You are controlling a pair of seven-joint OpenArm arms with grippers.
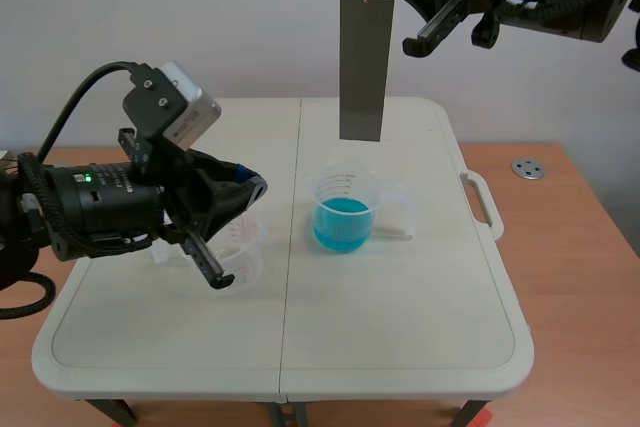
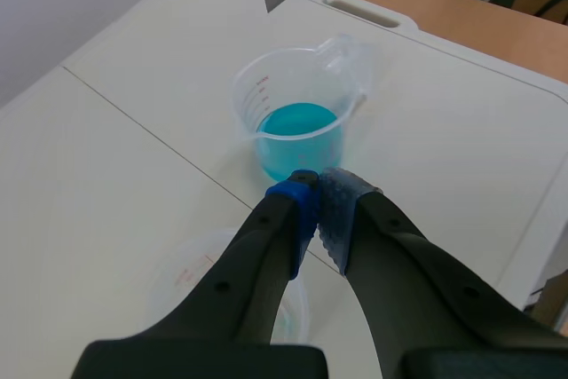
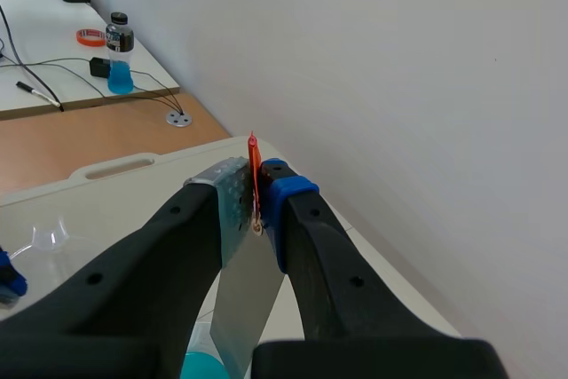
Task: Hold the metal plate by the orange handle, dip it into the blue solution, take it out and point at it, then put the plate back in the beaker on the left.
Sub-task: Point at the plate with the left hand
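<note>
The left gripper hangs low over the white table, its two fingers pressed together with nothing between them. An empty clear beaker stands beneath those fingers. Just ahead of the shut fingertips, and apart from them, a second clear beaker stands upright, holding the blue solution. Farther on and well above it, the grey metal plate hangs upright, its lower edge clear of the liquid and over the beaker's rim. The right gripper is raised high, its fingers pinching the thin orange handle at the plate's top end. The handle's tip stands up past the fingertips, while the plate drops straight down from between them. A wooden desk runs beyond the table's edge, to the right gripper's side
</note>
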